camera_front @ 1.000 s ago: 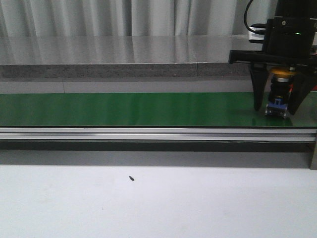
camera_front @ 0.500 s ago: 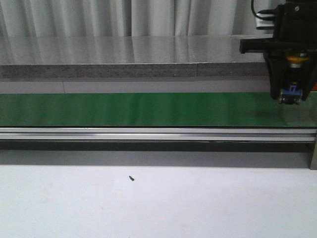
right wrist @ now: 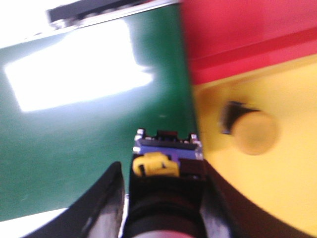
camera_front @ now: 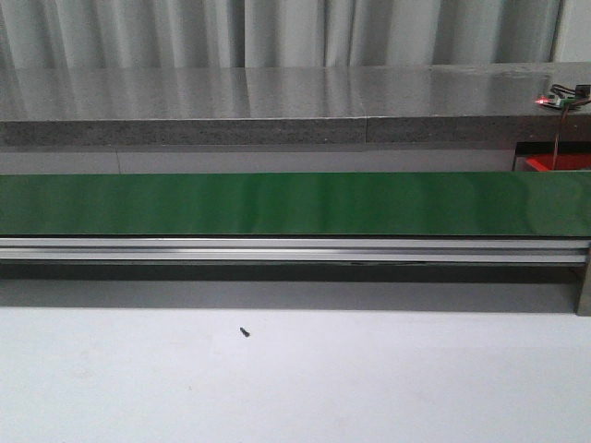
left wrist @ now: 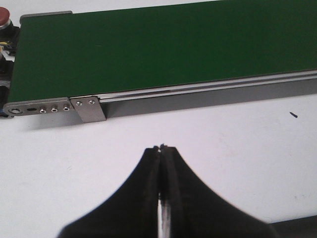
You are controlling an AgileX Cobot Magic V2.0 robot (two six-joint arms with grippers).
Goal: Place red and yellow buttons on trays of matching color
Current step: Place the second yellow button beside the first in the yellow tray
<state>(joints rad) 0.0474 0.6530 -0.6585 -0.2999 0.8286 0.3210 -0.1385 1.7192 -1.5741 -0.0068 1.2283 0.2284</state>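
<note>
Item: my right claw [right wrist: 163, 171], jaws clamped on a yellow button [right wrist: 166, 161] held base-outward, its long axis running straight along the fingers, poised over the edge of the green belt [right wrist: 89, 148] where it meets the yellow tray [right wrist: 277, 198]. The yellow tray lies just beside the held button, away from the belt, with another yellow button [right wrist: 252, 131] already lying in it and the red tray [right wrist: 247, 34] adjoining beyond. Item: my left claw [left wrist: 162, 148], fingers pressed together on nothing, over the white table [left wrist: 223, 144] near the belt's end bracket [left wrist: 89, 108]; the right arm is the nearer to the yellow tray.
</note>
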